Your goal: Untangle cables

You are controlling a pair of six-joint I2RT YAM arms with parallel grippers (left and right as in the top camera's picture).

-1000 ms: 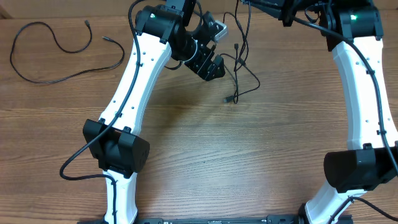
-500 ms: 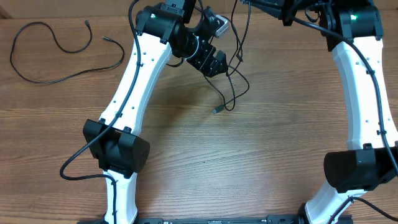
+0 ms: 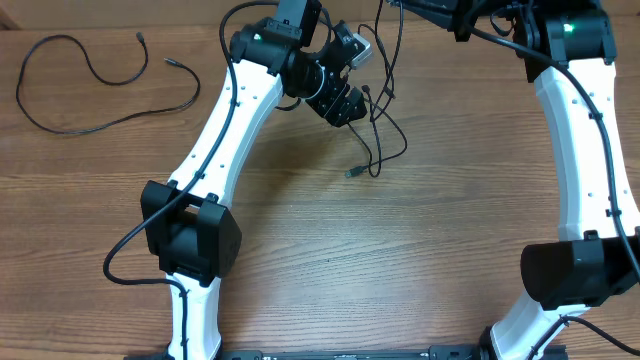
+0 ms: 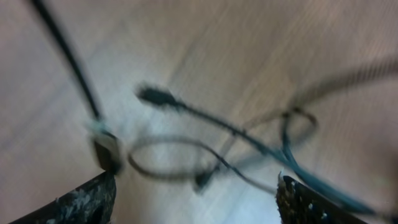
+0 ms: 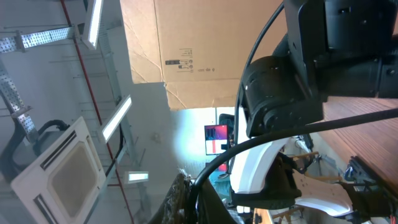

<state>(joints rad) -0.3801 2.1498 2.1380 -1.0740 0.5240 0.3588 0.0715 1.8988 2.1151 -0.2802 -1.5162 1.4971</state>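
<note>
Left arm (image 3: 222, 125) farther right, beside cables (image 3: 378, 140).

Thin black cables (image 3: 380, 135) loop just beyond the jaws of the left gripper (image 3: 346, 106), one plug (image 3: 350, 173) lying past the fingertips; a separate loose cable (image 3: 85, 72) rests well apart on the wooden table (image 3: 400, 260).

Brown wood-grain table (image 3: 320, 250) across the whole overhead view. From the right wrist, tilted: pale ceiling with three lit strip lights (image 5: 115, 118), a square air-conditioning unit (image 5: 62, 168), a metal cable tray (image 5: 28, 40) and a thin red pipe (image 5: 79, 68); large cardboard sheet (image 5: 205, 43); small bright screen (image 5: 216, 138) beyond.
</note>
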